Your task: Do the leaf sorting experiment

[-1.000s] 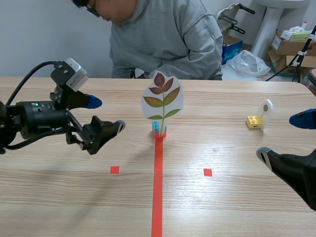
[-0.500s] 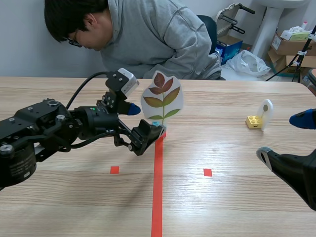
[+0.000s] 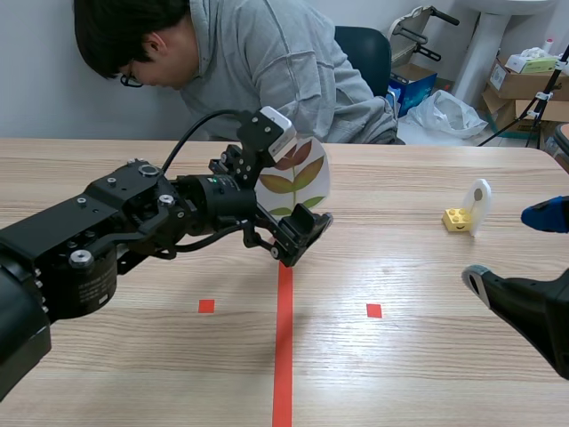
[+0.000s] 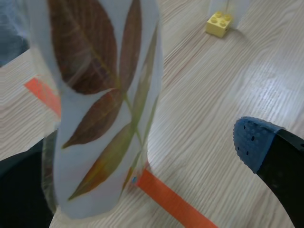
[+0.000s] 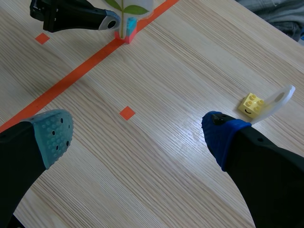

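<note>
Leaf card [image 3: 309, 178], a laminated sprig of red-brown and green leaves, stands upright between the spread fingers of the left gripper [image 3: 300, 212] in the scene view. One finger shows on the card's near side; the other is hidden behind it. The card sits at the far end of the tape line [image 3: 283, 338]. A person [image 3: 267, 62] leans in just beyond it. The right gripper [image 3: 516, 249] hangs high, well apart from it, fingers wide and holding nothing. A yellow brick [image 3: 458, 219] with a small white card [image 3: 479, 203] stands ahead of it.

In the left wrist view the leaf card [image 4: 102, 95] takes up only the left part of the space between the left gripper's [image 4: 142, 159] fingers. The blue pad [image 4: 251, 142] stands clear of it; whether the other finger touches cannot be told. The yellow brick [image 4: 218, 23] lies far ahead.

In the right wrist view the right gripper [image 5: 135, 135] is wide open over bare table [image 5: 190, 57]. The yellow brick [image 5: 251, 104] is just ahead of its blue pad, and the leaf card [image 5: 126, 7] is far ahead.
</note>
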You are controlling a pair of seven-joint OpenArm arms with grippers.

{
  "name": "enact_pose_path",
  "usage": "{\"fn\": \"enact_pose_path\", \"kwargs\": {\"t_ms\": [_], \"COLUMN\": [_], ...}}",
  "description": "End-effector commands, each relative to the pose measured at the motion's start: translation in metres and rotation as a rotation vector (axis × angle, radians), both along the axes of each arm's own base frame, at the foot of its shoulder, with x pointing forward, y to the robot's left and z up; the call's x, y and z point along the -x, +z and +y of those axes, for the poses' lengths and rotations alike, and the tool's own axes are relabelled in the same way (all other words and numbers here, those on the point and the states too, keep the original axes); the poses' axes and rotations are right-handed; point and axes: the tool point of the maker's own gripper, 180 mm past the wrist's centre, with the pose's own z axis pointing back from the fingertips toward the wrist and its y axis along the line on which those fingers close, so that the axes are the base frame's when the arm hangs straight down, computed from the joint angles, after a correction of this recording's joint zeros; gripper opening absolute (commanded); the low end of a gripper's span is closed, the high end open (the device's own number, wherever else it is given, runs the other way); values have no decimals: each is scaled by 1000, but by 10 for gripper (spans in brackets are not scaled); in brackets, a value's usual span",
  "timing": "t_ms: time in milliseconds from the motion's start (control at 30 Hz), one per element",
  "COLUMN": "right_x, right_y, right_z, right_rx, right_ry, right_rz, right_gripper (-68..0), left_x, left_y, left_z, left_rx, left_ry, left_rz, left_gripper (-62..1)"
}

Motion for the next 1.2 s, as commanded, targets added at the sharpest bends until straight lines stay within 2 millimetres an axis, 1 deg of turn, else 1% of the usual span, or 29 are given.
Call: {"fn": "enact_pose_path", "kwargs": {"t_ms": [0,33,200,367,667,800,833,1033,1100,1167], "right_x": [-4,-4,-4,-4,-4,-4,-4,-4,-4,-4], "right_y": [7,7,7,7,7,7,7,7,7,7], "right_z": [-1,-1,-1,-1,-1,-1,-1,-1,-1,-1], "right_rx": [-3,-3,-3,-3,-3,-3,-3,-3,-3,-2], "right_ry": [6,6,6,6,6,6,6,6,6,7], "right_rz": [-26,-26,-26,-26,-26,-26,-26,-26,-26,-26], "right_gripper": [-126,-126,-126,-126,-126,-126,-126,-126,-126,-126], "left_x": [-8,-8,-10,-10,-11,-11,-11,-11,-8,-9], "left_y": [16,16,15,15,17,17,18,19,20,27], "left_z": [-1,-1,1,1,0,0,0,2,7,19], "left_rx": [30,27,15,15,25,12,15,25,40,66], "left_ry": [14,15,28,28,26,19,19,21,20,42], "left_rz": [-40,-42,-49,-49,-60,-74,-77,-77,-62,-63], "left_gripper": [-34,-55,-216,-359,-551,-559,-570,-569,-569,-569]}}
